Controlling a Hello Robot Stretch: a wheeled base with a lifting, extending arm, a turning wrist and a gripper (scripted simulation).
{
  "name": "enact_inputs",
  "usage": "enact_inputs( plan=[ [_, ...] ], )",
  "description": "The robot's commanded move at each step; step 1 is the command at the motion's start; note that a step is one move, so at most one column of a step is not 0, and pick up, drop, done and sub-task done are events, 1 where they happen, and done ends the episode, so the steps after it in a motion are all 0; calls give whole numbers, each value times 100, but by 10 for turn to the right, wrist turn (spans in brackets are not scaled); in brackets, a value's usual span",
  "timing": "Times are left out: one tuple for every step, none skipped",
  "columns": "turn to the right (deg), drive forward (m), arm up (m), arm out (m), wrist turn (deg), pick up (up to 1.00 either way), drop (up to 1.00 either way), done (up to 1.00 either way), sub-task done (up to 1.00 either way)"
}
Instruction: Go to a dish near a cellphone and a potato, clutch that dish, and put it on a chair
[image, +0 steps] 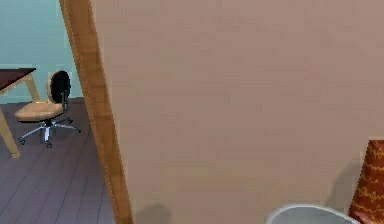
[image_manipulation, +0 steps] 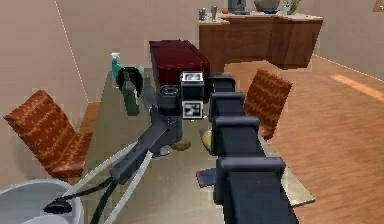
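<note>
Pale grey and round-rimmed, a bowl-like vessel (image_manipulation: 25, 200) shows at the arm side view's lower left corner, right at the far end of the fingers (image_manipulation: 120, 168). By its shape I judge it may be the dish, and a phone-like thing and potato-like lumps show on the table by the arm. The gripper (image_manipulation: 82, 205) reaches down toward it from the extended arm (image_manipulation: 235, 140), but its far end merges with the vessel, so I cannot tell how the fingers are set or whether they hold anything. Just past the fingers stands an orange patterned chair (image_manipulation: 45, 130) — the likely place for the dish. Back from the fingers, on the table (image_manipulation: 175, 185), are a dark green thing (image_manipulation: 130, 95) with a spray bottle (image_manipulation: 117, 65) and a dark red box (image_manipulation: 178, 55); a second patterned chair (image_manipulation: 268, 95) stands across the arm. The hazards, as I judge them: the arm lies out over the table, so a turn of the base could sweep it into the bottle, the box or a chair back. The tan wall (image: 240, 100) and wooden door frame (image: 100, 120) also stand close ahead — driving on could strike them. If the vessel is carried, a jolt might tip it short of the seat.
</note>
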Motion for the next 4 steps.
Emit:
enact_inputs(
  plan=[
    [0, 0, 0, -18, 0, 0, 0, 0, 0],
    [-450, 0, 0, 0, 0, 0, 0, 0, 0],
    [-120, 0, 0, 0, 0, 0, 0, 0, 0],
    [0, 80, 0, 0, 0, 0, 0, 0, 0]
  ],
)
